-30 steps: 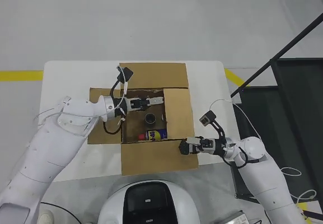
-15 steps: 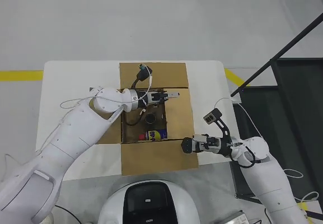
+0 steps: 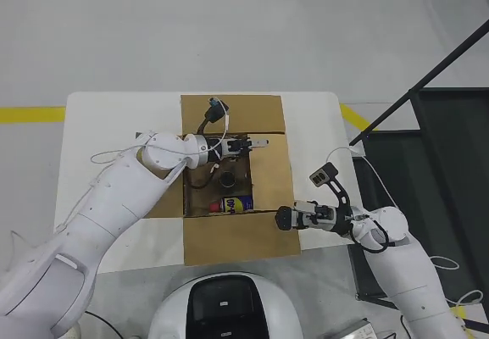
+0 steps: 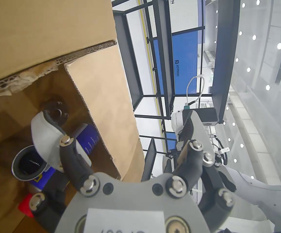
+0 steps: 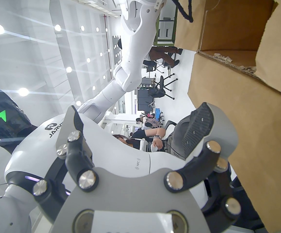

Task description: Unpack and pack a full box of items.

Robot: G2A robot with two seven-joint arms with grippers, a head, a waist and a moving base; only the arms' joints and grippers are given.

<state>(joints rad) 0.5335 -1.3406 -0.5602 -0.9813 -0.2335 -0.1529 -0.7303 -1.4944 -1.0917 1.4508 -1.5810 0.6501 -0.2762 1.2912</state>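
Brown corrugated cardboard box (image 3: pixel 237 241) is seen mid-frame from above, flaps splayed out, stiff but ragged at the torn edges. Inside, a blue-and-yellow metal spray can with a red cap (image 3: pixel 236 204) is laid on its side: smooth, round, probably slippery and roll-happy, so it's best pinched across the body. The left gripper (image 3: pixel 248 146) is held spread and empty over the opening; the right gripper (image 3: pixel 283 219), also spread, is parked by the lower-right flap.

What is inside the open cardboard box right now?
A blue-and-yellow spray can lies on the box floor, a dark round tube beside it. The left gripper and its arm cover the far strip; anything under them is hidden.
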